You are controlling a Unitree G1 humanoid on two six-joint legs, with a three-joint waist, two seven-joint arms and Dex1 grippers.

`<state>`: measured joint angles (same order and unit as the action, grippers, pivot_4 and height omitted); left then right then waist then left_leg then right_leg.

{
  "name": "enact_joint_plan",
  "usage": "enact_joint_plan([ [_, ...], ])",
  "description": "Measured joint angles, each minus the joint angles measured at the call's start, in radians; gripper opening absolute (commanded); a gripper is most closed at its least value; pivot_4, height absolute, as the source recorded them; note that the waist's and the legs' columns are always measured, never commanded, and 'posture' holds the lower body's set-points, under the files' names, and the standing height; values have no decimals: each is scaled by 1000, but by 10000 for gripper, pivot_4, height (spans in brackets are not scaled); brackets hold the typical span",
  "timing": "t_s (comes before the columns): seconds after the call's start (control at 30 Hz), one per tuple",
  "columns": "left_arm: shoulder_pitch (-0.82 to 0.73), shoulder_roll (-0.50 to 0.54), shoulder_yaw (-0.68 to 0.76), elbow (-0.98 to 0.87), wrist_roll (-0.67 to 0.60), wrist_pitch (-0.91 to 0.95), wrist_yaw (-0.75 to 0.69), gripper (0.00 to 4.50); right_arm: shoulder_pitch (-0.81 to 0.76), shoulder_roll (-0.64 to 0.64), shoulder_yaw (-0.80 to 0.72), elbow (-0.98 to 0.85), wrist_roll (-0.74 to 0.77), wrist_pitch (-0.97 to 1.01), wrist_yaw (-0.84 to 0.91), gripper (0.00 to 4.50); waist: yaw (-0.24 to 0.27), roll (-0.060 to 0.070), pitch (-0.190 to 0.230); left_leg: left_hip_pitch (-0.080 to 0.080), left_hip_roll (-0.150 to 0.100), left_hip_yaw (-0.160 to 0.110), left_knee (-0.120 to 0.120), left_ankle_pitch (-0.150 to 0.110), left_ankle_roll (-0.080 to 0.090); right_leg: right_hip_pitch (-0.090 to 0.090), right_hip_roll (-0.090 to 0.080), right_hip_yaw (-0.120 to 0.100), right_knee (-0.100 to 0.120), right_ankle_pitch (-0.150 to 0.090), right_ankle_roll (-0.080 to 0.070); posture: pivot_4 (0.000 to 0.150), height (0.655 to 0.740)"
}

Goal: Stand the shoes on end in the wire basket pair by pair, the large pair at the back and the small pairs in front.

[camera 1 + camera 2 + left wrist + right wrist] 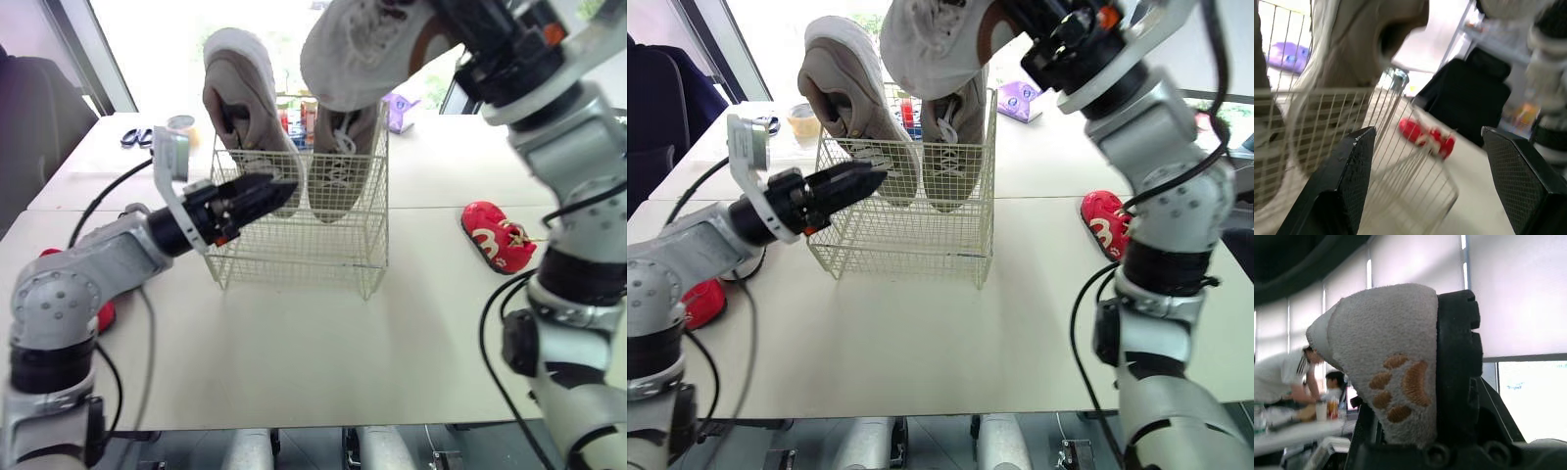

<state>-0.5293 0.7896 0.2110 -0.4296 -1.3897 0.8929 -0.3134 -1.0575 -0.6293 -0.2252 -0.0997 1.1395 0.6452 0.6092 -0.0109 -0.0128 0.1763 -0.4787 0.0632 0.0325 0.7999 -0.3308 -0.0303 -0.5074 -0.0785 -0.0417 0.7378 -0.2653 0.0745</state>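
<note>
paw-print shoe (pixel 362 49) in right jaws above basket (pixel 294 253)

Two large beige shoes and one small paw-print shoe are in view. There is one wire basket (pixel 294 247). One red shoe (pixel 498 235) lies on the right. On the left is another red shoe (pixel 701 302), possibly two, as the arm covers it. There is also one pair of scissors (pixel 135 137).

Raised shoe (pixel 362 49) cropped at top edge, red shoe (pixel 703 302) partly hid behind L arm.
</note>
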Motion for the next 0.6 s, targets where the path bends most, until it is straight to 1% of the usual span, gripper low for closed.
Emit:
enact_joint_plan([
  [0.07, 0, 17, 4, -28, 16, -1, -3, 35184, -6, -58, 47, 57, -62, 5, 131, 9195, 0, 0, 0, 0, 0, 0, -1, 0, 0, 1, 0, 0, -3, 0, 0, 1500, 6552],
  [0.17, 7, 17, 8, -64, 48, -9, 27, 35184, -6, -78, 123, 116, -164, -6, 273, 9195, -1, 0, 0, 0, 0, 1, -1, 0, 0, 1, -1, 0, -4, 0, 0, 1500, 6552],
  [0.3, 157, -72, 10, -166, 85, -47, 128, 35184, -5, -80, 230, 224, -338, -95, 441, 9195, -2, 0, 1, 1, 0, 3, -5, 0, 0, 0, -2, 1, -5, 1, 1, 1500, 6552],
  [0.37, 215, -89, 1, -195, 87, -48, 152, 35184, -11, -72, 253, 289, -400, -136, 487, 9195, -1, -1, 2, 0, 0, 3, -6, 0, 0, -2, -1, 1, -5, 1, 1, 1500, 6552],
  [0.47, 262, -66, 3, -242, 92, -46, 152, 35184, -35, -55, 281, 384, -484, -197, 565, 9195, 2, -1, 2, 0, 0, 3, -8, 0, 0, -2, -1, 1, -5, 1, 1, 1500, 6552],
  [0.6, 301, -18, 15, -244, 99, -45, 125, 35184, -66, -37, 293, 474, -560, -254, 644, 9195, 0, -1, 2, 1, 0, 3, -8, 0, 0, -2, -1, 1, -5, 1, 1, 1500, 6552],
])
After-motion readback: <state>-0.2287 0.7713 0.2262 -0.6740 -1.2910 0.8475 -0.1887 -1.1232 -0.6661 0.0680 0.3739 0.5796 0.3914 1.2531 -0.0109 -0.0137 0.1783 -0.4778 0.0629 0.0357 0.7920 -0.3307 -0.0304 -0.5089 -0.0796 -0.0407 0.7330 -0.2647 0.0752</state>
